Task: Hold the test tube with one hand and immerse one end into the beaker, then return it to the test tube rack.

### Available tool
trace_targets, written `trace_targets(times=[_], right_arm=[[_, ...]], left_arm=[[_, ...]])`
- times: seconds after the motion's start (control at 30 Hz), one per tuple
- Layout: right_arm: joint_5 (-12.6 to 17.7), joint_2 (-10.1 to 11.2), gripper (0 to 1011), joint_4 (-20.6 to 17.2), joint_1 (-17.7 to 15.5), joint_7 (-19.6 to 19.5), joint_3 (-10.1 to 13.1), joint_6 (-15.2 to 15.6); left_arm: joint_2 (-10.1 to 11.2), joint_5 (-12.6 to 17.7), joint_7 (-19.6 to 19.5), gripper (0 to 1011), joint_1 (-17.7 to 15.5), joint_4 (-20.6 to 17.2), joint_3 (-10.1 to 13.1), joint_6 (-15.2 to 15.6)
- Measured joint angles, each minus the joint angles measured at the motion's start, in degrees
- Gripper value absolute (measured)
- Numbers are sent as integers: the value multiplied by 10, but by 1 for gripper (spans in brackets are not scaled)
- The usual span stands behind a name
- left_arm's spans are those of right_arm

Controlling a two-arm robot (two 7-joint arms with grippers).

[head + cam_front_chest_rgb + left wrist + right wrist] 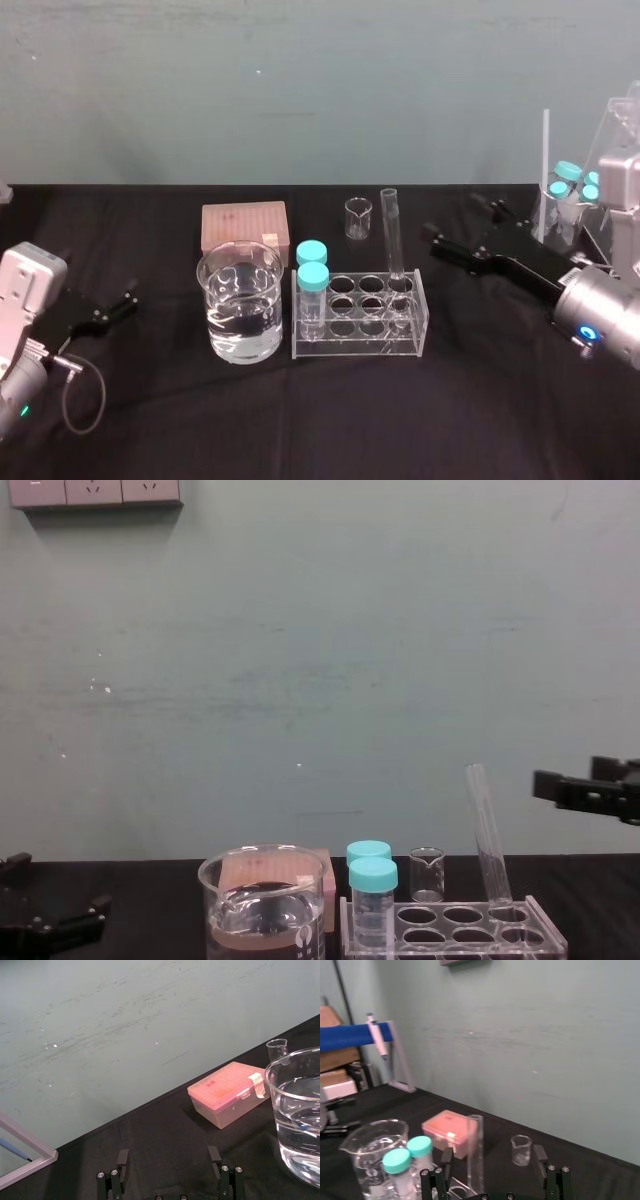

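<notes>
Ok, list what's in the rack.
The test tube leans at the rack's right end; two teal-capped vials stand at its left. The front vial covers the rear one's body.

This is looking like a laboratory: a beaker (240, 300), a test tube rack (360, 346) holding a test tube (392, 235) and teal-capped vials (313, 285), and a pink box (244, 225) are standing on a black-draped bench (300, 420), with a pipette (380, 1045) hanging before a bare wall (300, 80).

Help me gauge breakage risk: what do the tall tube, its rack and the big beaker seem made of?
Tall tube: likely glass, thin-walled, clear and glossy. Rack: probably clear acrylic, flat plates with bright sharp edges. Big beaker: likely glass, smooth and transparent, with a pouring lip; clear plastic cannot be ruled out.
</notes>
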Motion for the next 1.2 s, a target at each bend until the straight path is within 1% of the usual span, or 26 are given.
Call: trace_targets(times=[0.1, 0.13, 0.17, 0.3, 0.43, 0.7, 0.83, 0.87, 0.97, 1.2], right_arm=[[-6, -6, 1003, 6, 13, 17, -7, 3], [-6, -6, 1003, 6, 13, 17, -7, 3], [-12, -11, 1003, 11, 22, 27, -11, 5], [-19, -18, 1003, 19, 33, 37, -16, 8], [-31, -28, 1003, 37, 49, 49, -25, 13], [-48, -45, 1003, 71, 72, 60, -37, 20], [-58, -55, 1003, 96, 88, 66, -44, 20], [-58, -55, 1003, 96, 88, 66, -44, 20], [-65, -64, 1003, 117, 100, 70, -49, 20], [-76, -78, 1003, 149, 119, 77, -56, 20]], left_arm=[[0, 0, 0, 1000, 0, 0, 0, 0], [0, 0, 0, 1000, 0, 0, 0, 0], [0, 0, 0, 1000, 0, 0, 0, 0], [0, 0, 0, 1000, 0, 0, 0, 0], [0, 0, 0, 1000, 0, 0, 0, 0], [0, 0, 0, 1000, 0, 0, 0, 0], [0, 0, 0, 1000, 0, 0, 0, 0], [0, 0, 0, 1000, 0, 0, 0, 0], [0, 0, 0, 1000, 0, 0, 0, 0], [0, 0, 0, 1000, 0, 0, 0, 0]])
